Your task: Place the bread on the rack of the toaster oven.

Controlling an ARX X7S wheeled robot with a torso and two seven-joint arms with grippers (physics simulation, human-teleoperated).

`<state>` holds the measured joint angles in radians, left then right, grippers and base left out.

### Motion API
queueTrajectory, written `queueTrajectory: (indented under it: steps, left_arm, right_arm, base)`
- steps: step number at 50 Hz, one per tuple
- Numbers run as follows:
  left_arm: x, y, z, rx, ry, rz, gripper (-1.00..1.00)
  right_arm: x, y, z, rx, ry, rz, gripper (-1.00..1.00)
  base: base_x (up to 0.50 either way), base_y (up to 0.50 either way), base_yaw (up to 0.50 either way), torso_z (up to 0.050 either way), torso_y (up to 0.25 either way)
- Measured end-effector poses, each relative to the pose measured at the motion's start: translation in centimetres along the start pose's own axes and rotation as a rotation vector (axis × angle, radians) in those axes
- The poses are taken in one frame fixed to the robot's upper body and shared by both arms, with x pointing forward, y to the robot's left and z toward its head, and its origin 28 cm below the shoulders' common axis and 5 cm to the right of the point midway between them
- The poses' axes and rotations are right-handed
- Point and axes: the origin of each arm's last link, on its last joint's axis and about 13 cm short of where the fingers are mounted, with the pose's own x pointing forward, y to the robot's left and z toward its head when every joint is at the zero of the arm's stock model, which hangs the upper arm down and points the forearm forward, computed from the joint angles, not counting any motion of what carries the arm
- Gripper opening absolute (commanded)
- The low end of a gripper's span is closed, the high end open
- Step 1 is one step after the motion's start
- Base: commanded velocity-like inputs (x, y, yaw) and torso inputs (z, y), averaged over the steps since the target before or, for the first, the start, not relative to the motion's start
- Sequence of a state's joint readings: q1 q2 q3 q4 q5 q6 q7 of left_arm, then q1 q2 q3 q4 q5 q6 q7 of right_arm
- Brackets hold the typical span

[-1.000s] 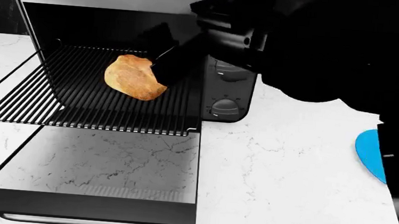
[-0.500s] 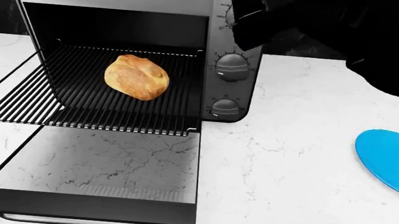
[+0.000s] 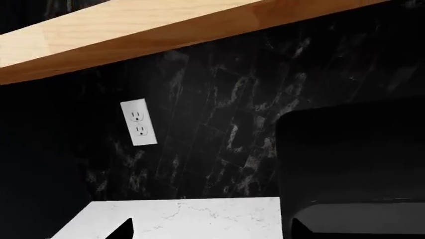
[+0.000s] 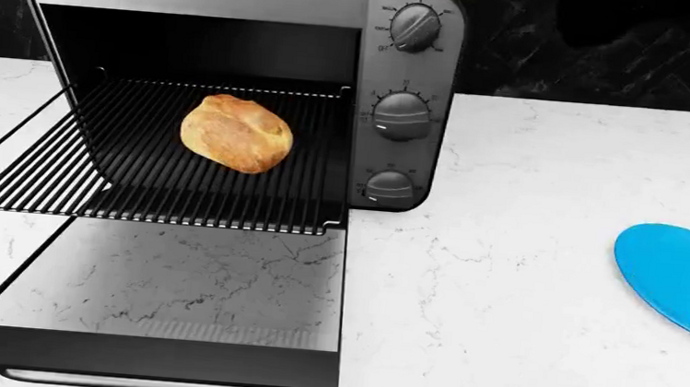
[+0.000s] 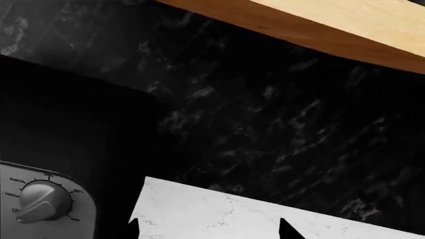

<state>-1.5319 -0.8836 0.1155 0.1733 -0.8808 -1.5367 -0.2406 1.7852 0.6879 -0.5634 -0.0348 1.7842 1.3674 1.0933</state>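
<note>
Bread on the pulled-out rack, the right arm still at the top right edge of the head view.

Nearest, the drop-down door [image 4: 151, 308] lies flat on the white table [image 4: 509, 299]; above it the rack [image 4: 136, 186] is slid out, so the bread [image 4: 236, 133] rests near its middle, within easy reach. Behind stands the toaster oven [image 4: 408, 97], with a blue plate [image 4: 677, 280] at its 3 o'clock. Dark tips of the right end effector [image 5: 209, 230] and left end effector [image 3: 212, 230] show, apart and seemingly empty; their exact opening I cannot tell.
</note>
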Motion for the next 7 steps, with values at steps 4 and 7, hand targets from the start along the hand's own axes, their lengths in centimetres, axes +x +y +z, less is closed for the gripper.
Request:
queueTrajectory:
  steps: [4, 7]
  left_arm:
    - [0.02, -0.09, 0.34, 0.009, -0.003, -0.004, 1.00]
    - [0.03, -0.15, 0.57, 0.013, -0.007, -0.007, 1.00]
  right_arm:
    - [0.51, -0.35, 0.26, 0.006, 0.004, -0.028, 1.00]
    - [1.08, -0.48, 0.56, 0.007, 0.005, -0.043, 1.00]
  base:
    - [0.00, 0.00, 0.00, 0.000, 0.000]
    - [0.00, 0.00, 0.00, 0.000, 0.000]
